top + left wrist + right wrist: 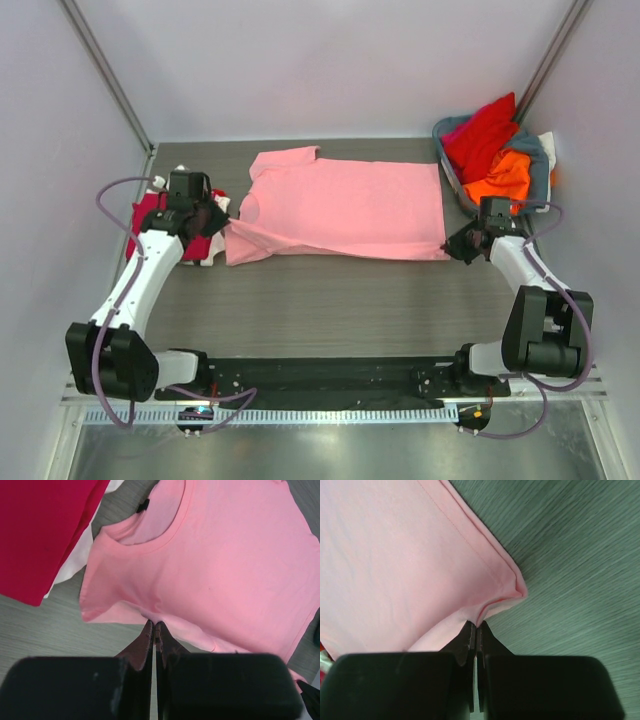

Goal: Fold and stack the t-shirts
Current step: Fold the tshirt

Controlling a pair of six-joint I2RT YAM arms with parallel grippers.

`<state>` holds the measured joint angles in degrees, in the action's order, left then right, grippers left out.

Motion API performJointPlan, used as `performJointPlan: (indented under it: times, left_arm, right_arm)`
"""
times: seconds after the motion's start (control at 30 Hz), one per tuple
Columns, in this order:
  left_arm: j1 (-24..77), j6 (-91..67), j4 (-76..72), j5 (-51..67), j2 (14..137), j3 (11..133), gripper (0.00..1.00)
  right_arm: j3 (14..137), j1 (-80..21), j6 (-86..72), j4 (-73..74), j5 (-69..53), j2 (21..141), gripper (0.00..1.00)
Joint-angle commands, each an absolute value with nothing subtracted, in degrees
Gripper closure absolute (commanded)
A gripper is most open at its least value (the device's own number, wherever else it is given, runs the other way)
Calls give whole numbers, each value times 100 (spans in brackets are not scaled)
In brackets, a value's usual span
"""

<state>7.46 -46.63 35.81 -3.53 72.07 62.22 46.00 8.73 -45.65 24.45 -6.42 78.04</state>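
Left gripper [153, 625] is clamped tight on the pink t-shirt [345, 208] at its sleeve end, arm reaching forward. Right gripper [476, 625] is pinched shut on the near hem corner, elbow folded low. The shirt lies spread flat across the grey table [330, 300], with pale walls all round. Count: one crimson shirt [148, 215] over one white shirt [75, 562] at the left, and red, orange, magenta and blue-grey clothes in the single basket [450, 170] at the far right.

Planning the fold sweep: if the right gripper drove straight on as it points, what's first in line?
The pink shirt. The right gripper is shut on its corner, and more shirt lies straight ahead, spread on the table. Nothing else shows in that line, though depth is unclear.
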Motion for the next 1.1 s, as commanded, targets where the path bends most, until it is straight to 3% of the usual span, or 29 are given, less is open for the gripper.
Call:
performJointPlan:
  times: [0.0,1.07]
  left_arm:
    - [756,-4553,3287,-580,7435,6653,100]
    - [747,-4412,3384,-844,9140,8086,100]
  right_arm:
    - [4904,888,-4983,2347,-721,7919,99]
    - [6196,896,-5309,2259,-1028,9404,99]
